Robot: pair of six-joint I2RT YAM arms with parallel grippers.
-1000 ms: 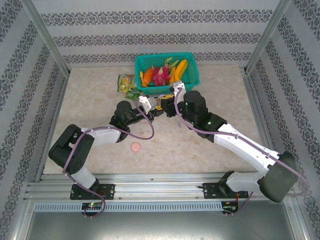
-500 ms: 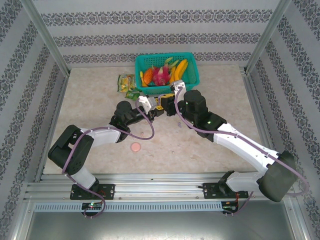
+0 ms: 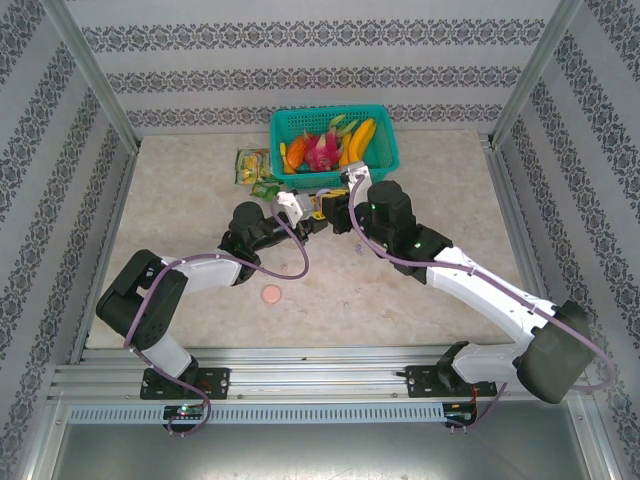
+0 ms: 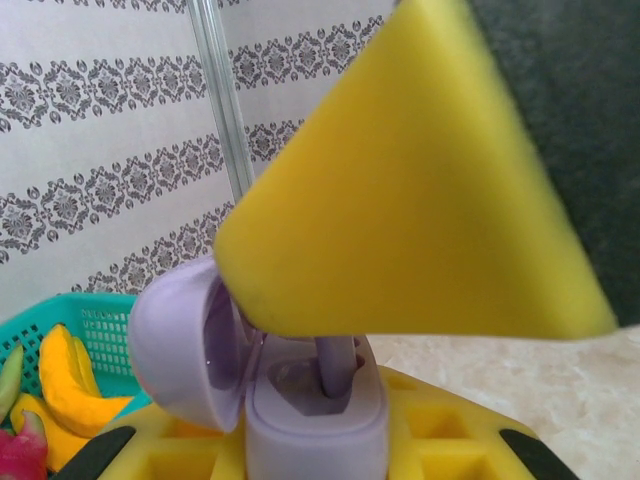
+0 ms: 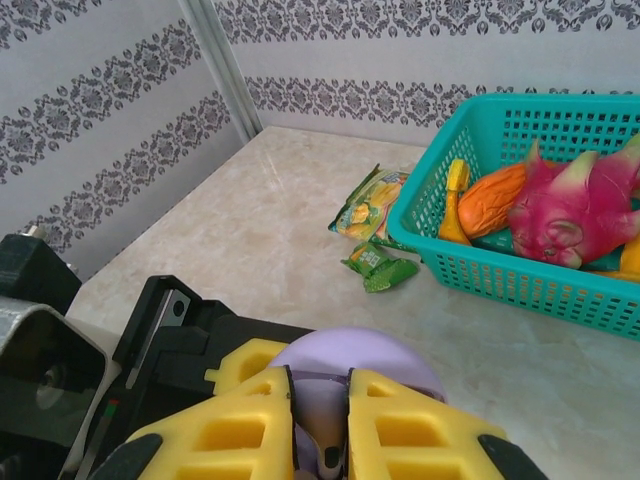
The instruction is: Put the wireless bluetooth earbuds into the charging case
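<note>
Lilac earbud (image 4: 335,366) meeting its open case (image 4: 316,428), held between two arms.
From above, the left claw (image 3: 303,213) and right claw (image 3: 333,209) meet at the frame's centre, just below the green basket (image 3: 330,112). A pink disc (image 3: 271,294) lies on the surface (image 3: 200,220), lower left. In the left wrist view, the left claw grips the case at bottom centre, with the lid (image 4: 175,340) hinged open to the left and the earbud's stem reaching into the socket. In the right wrist view, the right claw pinches the earbud at the bottom edge. The best move is probably to press straight down with the stem lined up with the socket, then release gently.
</note>
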